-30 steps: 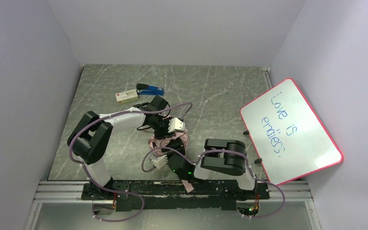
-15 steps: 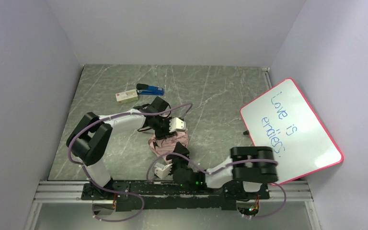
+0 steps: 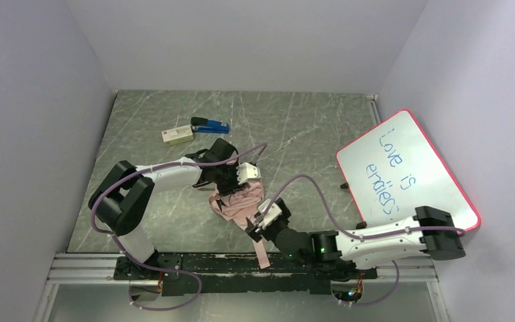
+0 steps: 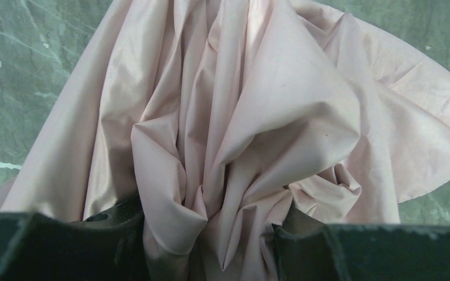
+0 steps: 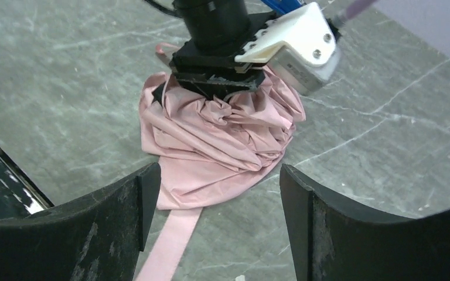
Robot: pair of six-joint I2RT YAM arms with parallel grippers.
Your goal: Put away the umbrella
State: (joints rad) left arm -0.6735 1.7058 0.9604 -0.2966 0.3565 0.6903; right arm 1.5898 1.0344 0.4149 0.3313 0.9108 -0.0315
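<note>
One grey marbled table (image 3: 308, 121) takes up the whole floor of this white-walled booth. Leaning at its right edge is a red-rimmed whiteboard (image 3: 409, 184) with blue handwriting on it.

Now the arms. The left gripper (image 5: 217, 88) is down on top of the umbrella (image 5: 222, 146), jaws narrowed and pinching a bunch of the pink fabric. The left wrist view shows the cloth gathered into folds between its dark fingers (image 4: 64, 246). The right arm reaches in low from the right, and the right gripper (image 3: 258, 225) sits just near of the bundle. Its jaws are spread wide with nothing between them, and the umbrella is framed beyond its fingers (image 5: 123, 216).

The umbrella itself is a crumpled pale pink heap on the table, around the middle and toward the near edge, between the two grippers. I can't make out its shaft or handle. Its pink strap (image 3: 261, 253) trails from the heap over the near edge.

Toward the back, left of the middle and just behind the left gripper, a blue stapler (image 3: 210, 125) lies with a small box (image 3: 177, 135) just beside it.
</note>
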